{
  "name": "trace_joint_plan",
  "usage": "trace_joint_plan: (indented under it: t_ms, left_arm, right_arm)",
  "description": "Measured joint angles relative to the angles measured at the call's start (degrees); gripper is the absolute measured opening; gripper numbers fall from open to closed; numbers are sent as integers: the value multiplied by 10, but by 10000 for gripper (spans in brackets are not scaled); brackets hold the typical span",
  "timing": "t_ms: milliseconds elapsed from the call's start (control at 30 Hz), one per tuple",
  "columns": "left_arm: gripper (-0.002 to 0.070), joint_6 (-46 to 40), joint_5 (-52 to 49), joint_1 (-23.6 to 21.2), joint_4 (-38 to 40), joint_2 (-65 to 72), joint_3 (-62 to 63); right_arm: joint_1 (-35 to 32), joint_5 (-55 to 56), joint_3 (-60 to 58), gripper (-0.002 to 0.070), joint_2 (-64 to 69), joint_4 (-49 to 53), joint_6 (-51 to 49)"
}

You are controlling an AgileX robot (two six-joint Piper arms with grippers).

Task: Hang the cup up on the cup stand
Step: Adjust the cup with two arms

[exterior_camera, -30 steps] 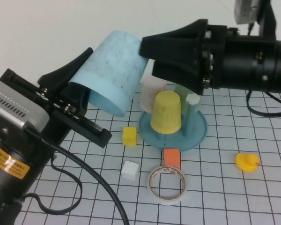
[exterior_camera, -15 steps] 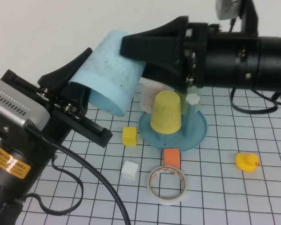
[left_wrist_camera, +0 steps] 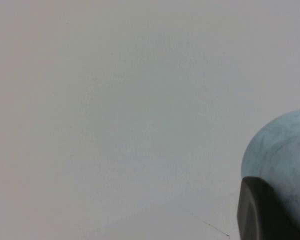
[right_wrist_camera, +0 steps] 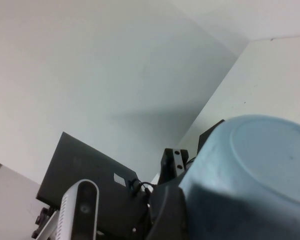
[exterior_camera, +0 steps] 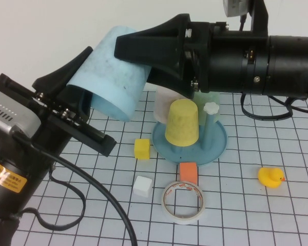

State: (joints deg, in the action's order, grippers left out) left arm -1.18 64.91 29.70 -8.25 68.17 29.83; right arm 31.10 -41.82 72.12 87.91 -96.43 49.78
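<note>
Holding the cup point(exterior_camera: 113, 74) aloft by its rim in the clamped left gripper point(exterior_camera: 74, 100) — right gripper point(exterior_camera: 154, 64) spread wide around its base; not yet hung on the cup stand point(exterior_camera: 215, 146).

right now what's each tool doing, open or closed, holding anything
Left tool: closed on the rim of the sky-blue cup, held up in the air above the table.
Right tool: wide open around the cup's closed end, not yet gripping it.
</note>
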Motion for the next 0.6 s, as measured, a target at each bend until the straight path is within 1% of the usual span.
trace_joint_plan:
  t_ms: [100,200,400,467,500,567,600]
  left_arm:
    - [7,1,0,-1,0,0,0]
    - [7,9,0,-1,0,0,0]
    - [12,15,0,-2,0,0,0]
    - [34,15,-3,-2,0,0,0]
    - [59,15,-5,-2,-1,0,0]
    - [123,16,-12,-2,-7,0,0]
    - [168,16,-15,-2,-11,0,0]
  right_arm:
    - [0,-8,5,608,6,0,-1]
    - [0,-11,6,585,9,0,-3]
    - [0,-12,6,585,9,-2,-5]
    - [0,-12,6,584,9,-2,-3]
    - [0,-10,6,583,9,-2,-3]
    - [0,-9,6,583,10,-2,0]
    - [0,-6,6,582,10,-1,1]
